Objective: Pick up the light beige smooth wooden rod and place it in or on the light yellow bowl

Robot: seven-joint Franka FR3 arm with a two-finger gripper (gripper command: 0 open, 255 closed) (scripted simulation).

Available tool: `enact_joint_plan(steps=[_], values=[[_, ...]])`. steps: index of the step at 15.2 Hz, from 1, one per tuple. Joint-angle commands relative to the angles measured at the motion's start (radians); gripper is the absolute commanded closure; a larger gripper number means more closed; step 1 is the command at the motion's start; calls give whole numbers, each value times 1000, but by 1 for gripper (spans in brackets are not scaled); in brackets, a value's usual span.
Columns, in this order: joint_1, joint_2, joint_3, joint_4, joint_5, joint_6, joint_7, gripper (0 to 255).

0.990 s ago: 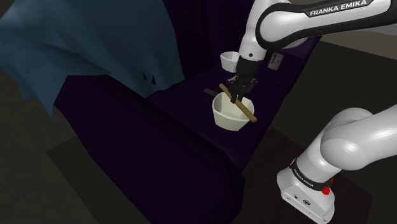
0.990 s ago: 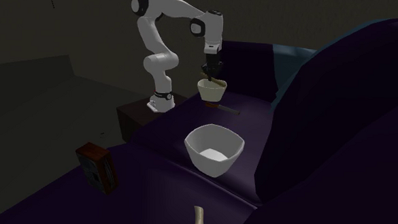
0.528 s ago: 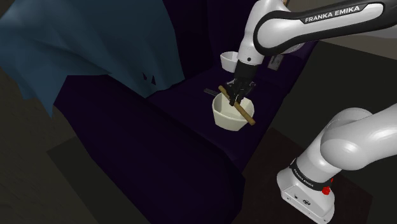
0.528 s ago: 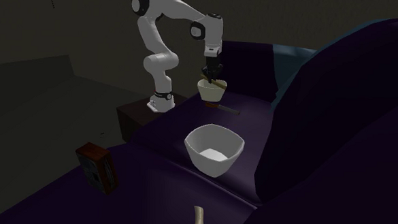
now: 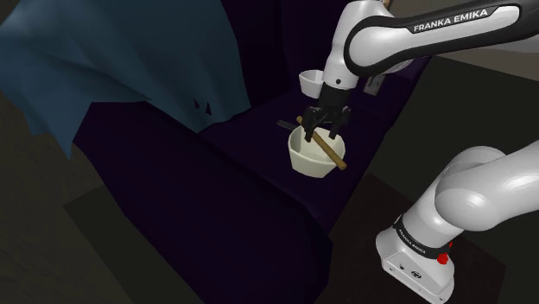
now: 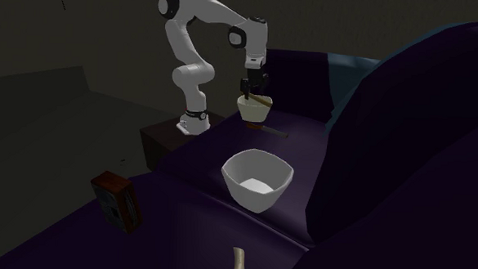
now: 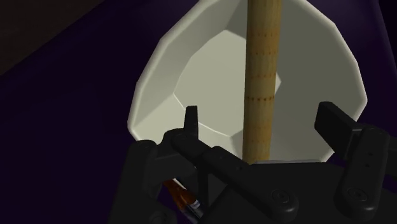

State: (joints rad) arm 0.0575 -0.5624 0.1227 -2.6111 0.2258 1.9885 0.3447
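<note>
Dark purple sofa cushion [image 5: 216, 199] carries the pale cream faceted bowl [image 5: 300, 155], across whose rim lies the rod [image 5: 333, 154], a smooth, straight tan wooden stick with faint dotted bands, released between the spread fingers of the black gripper [image 7: 262, 118].

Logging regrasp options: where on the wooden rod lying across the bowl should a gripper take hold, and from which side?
Take the rod at its middle, over the opening of the bowl, coming from straight above and closing across its width. It lies slanted across the rim, so the walls would likely block a side approach.
</note>
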Motion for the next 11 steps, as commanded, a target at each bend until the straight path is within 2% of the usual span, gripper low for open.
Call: enact_joint_plan(steps=[1,5,11], values=[[0,3,0,1,0,2,-1,0],[-12,-24,-20,109,-22,-134,5,0],[-12,-24,-20,109,-22,-134,5,0]])
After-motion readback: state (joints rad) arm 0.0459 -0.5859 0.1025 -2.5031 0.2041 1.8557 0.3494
